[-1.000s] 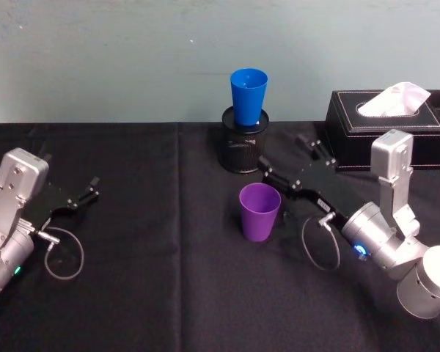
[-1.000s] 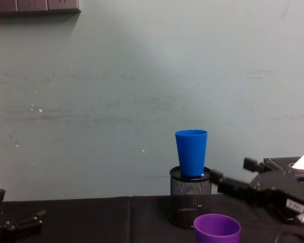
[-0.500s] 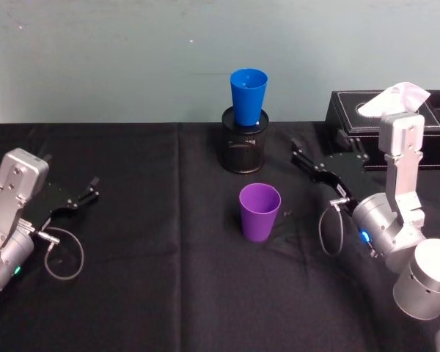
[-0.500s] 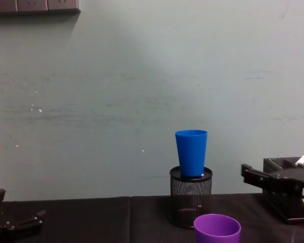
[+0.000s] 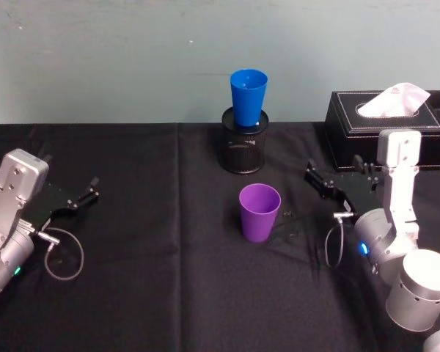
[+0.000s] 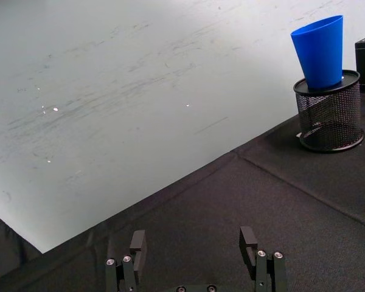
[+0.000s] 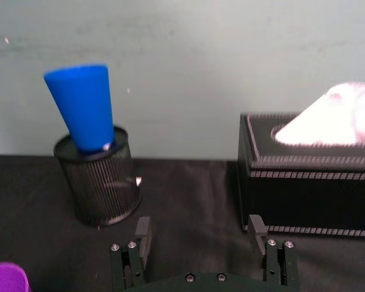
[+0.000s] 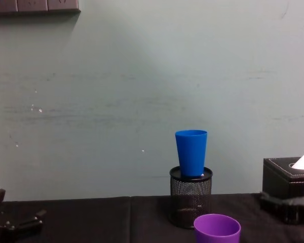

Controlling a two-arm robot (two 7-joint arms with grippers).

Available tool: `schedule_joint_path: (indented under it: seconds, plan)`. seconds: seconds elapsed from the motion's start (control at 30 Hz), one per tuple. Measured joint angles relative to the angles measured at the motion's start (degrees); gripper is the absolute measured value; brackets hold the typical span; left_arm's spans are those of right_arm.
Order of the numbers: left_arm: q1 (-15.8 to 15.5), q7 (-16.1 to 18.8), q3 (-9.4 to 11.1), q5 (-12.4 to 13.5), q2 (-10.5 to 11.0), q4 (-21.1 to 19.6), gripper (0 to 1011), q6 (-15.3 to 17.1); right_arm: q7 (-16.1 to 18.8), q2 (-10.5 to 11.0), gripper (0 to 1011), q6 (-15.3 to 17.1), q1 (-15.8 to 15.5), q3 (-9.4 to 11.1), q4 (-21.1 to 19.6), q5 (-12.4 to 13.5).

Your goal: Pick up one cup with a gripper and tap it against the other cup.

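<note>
Head view: purple tapered plastic tumbler (image 5: 259,212) stood upright, mouth up, on the black tablecloth (image 5: 154,279), near centre. Bright blue tapered plastic tumbler (image 5: 248,97) sat narrow end down on top of an upturned black mesh pen holder (image 5: 244,149), behind the purple one & apart from it. Right gripper (image 5: 339,182), black slim two-fingered claw on silver-grey arm, lay low to the purple cup's right, apart from it, in front of a black tissue box (image 5: 385,119); fingers spread, holding nothing. Left gripper (image 5: 70,190) was parked far left, fingers parted.

Left wrist view: left fingertips (image 6: 138,241) spread over bare cloth; blue cup & holder well off.

Right wrist view: right fingertips (image 7: 143,230) spread, empty; blue cup stood on the upturned holder; a sliver of purple rim (image 7: 6,275) at the picture's corner.

Chest view: purple rim (image 8: 217,226) in front of the holder, blue cup (image 8: 191,152) above it.

Handling (judged): purple cup prob. light, thin-walled, smooth, so slippery & easy to tip or squash. Best grip approx. mid-wall or just under the rim, across the body, moderate squeeze. Taper favours slip downward; blue cup perched loosely, so tap gently.
</note>
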Motion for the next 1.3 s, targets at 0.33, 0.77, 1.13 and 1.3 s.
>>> schedule_joint_path:
  seconds: [0.33,0.77,1.13,1.3]
  plan:
    - [0.00,0.00,0.00,0.00,0.00,0.00,1000,0.00,0.97,-0.90,1002,0.74,0.14,0.25,2.02,0.13]
    - [0.00,0.00,0.00,0.01,0.00,0.00,1000,0.00,0.88,-0.80,1002,0.68,0.12,0.19,1.70,0.05]
    - [0.00,0.00,0.00,0.00,0.00,0.00,1000,0.00,0.74,-0.74,1002,0.62,0.12,0.18,1.61,0.01]
    - [0.00,0.00,0.00,0.01,0.00,0.00,1000,0.00,0.69,-0.73,1002,0.62,0.12,0.18,1.60,-0.03]
